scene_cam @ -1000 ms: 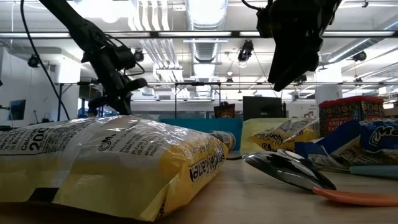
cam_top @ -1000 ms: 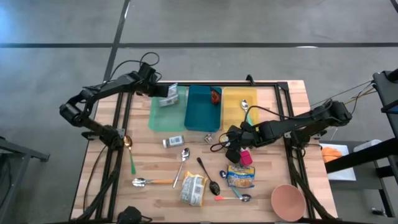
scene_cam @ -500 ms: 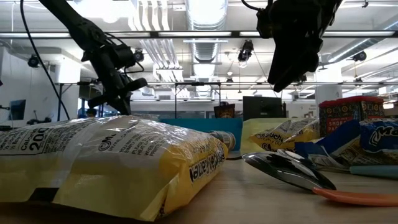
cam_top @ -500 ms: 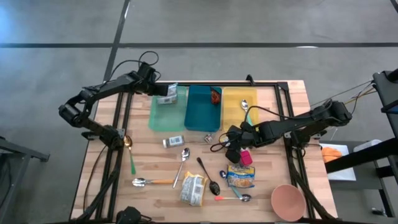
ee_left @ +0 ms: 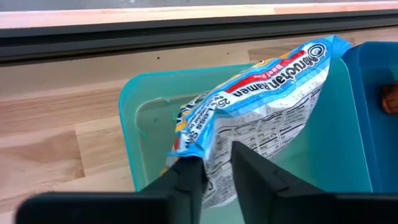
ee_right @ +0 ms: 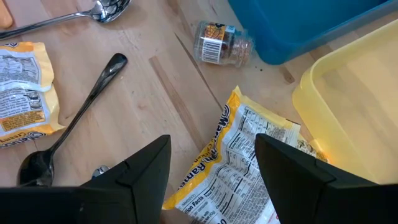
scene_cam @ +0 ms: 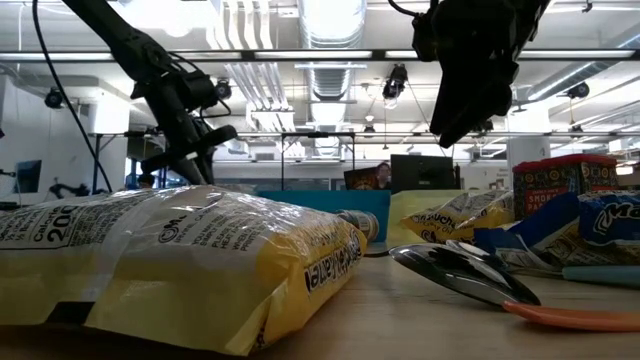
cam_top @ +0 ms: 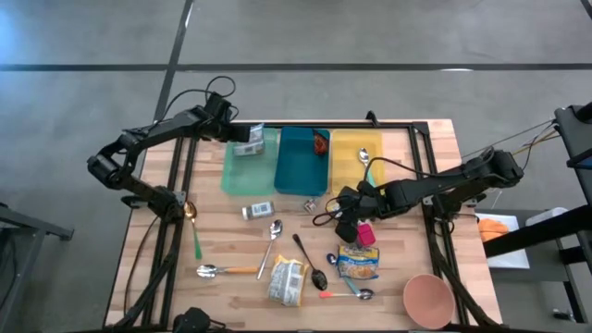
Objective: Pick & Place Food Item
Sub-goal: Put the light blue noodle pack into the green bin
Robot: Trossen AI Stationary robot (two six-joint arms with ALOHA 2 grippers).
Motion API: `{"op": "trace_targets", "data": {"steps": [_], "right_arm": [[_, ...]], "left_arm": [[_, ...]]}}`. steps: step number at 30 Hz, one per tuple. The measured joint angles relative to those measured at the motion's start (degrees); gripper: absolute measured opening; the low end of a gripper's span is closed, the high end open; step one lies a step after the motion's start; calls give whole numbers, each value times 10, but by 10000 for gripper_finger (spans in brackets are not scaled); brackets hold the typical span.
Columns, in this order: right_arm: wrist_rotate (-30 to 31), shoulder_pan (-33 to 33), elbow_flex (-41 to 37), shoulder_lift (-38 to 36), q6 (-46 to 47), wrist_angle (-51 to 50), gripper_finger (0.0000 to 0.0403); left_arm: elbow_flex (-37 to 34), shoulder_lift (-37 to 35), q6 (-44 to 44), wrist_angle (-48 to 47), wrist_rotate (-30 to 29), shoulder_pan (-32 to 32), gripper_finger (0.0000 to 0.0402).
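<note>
Three trays sit side by side along the table's far edge, and the green tray (cam_top: 242, 171) is the landmark for everything here. Above it, at its far end, is a noodle packet (ee_left: 261, 118), and the left gripper (ee_left: 214, 171) hovers right over the packet's near edge, its fingers a narrow gap apart with a fold of the wrapper between them. I cannot tell whether they pinch that fold or have let go. My reading is that the placing step is at its end: the packet is still up at the gripper, so the release is what is in hand. The next move would call for a wider opening and a straight lift clear, without dragging the wrapper over the rim.

Well to the right of the green tray, past the blue tray (cam_top: 302, 162) and in front of the yellow tray (cam_top: 356, 159), the right gripper (ee_right: 211, 165) hangs with fingers spread wide and empty above a second noodle packet (ee_right: 239, 168) lying flat on the wood.
</note>
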Motion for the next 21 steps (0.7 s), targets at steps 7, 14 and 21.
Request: {"op": "trace_targets", "data": {"steps": [7, 14, 21], "right_arm": [[0, 0, 0, 0, 0, 0, 231], [0, 0, 0, 0, -3, 2, 231], [0, 0, 0, 0, -3, 2, 231]], "left_arm": [[0, 0, -2, 0, 4, 0, 179], [10, 0, 19, -12, 44, 0, 273], [58, -1, 31, -58, 46, 0, 333]]}}
